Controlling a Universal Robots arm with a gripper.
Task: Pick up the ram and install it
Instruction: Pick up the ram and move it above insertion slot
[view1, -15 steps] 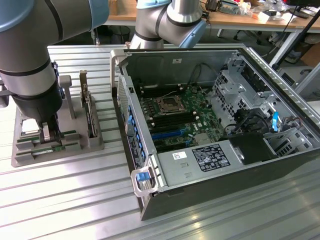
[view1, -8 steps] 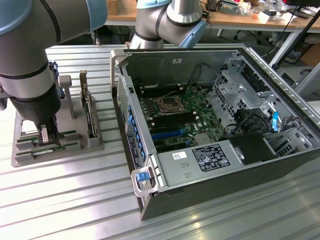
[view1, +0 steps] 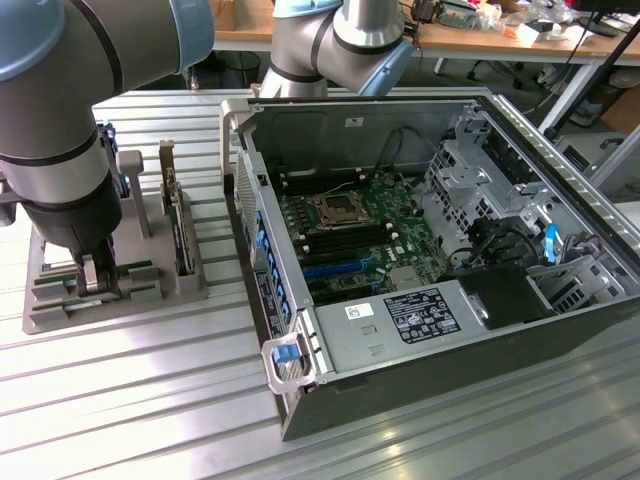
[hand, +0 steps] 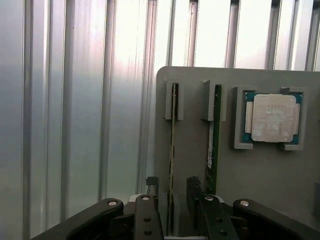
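Note:
Two rams stand on edge in slots of a grey holder (hand: 260, 170). My gripper (hand: 172, 186) is open and lowered over the holder, with one ram (hand: 173, 130) running between its two fingers (hand: 152, 184) and a gap on each side. The other ram (hand: 212, 145), with a white label, stands just outside one finger. In the exterior view the gripper (view1: 96, 278) hangs low over the grey holder (view1: 60, 305) at the exterior view's left, and a thin green edge of a ram (view1: 135, 267) shows beside it.
A processor chip (hand: 272, 119) lies in a pocket of the holder. A taller expansion card (view1: 180, 225) stands on the holder's side toward the case. The open computer case (view1: 300, 400) with its motherboard (view1: 350, 225) lies at the exterior view's right, on a ribbed metal table (view1: 150, 400).

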